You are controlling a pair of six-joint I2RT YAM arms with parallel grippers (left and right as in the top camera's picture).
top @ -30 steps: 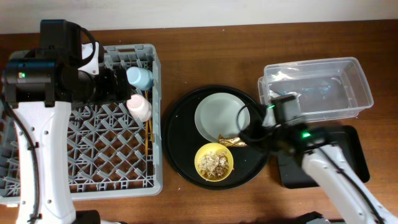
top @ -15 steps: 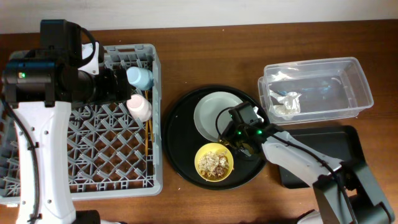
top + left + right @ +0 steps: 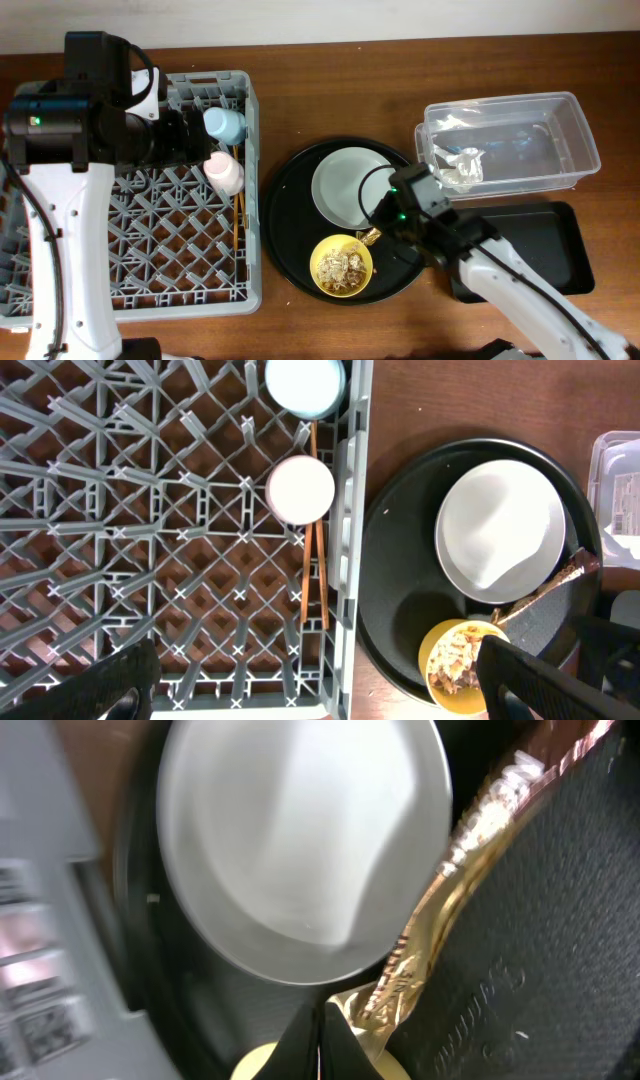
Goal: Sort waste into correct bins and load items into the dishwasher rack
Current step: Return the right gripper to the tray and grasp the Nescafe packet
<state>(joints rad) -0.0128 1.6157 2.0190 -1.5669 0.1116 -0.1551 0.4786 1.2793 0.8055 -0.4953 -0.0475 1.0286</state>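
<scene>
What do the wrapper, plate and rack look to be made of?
Wrapper: likely metallised foil or film, glossy gold, creased with bright glints.
Plate: perhaps ceramic or melamine; smooth, pale, soft sheen, so I can't tell which.
Rack: moulded grey plastic, matte lattice.

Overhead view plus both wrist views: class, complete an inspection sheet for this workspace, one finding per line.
Surface: brown wooden table.
Job's things: blue cup, pink cup and chopsticks in dishwasher rack; plate and yellow bowl of scraps on round black tray; tissue in clear tub; black rectangular tray beside it.
Clutter: nothing seen.
Hands: left hand open above rack; right hand shut above gold wrapper.
Cables: thin black cable arcs over plate.
Surroundings: pale wall along top edge.
</scene>
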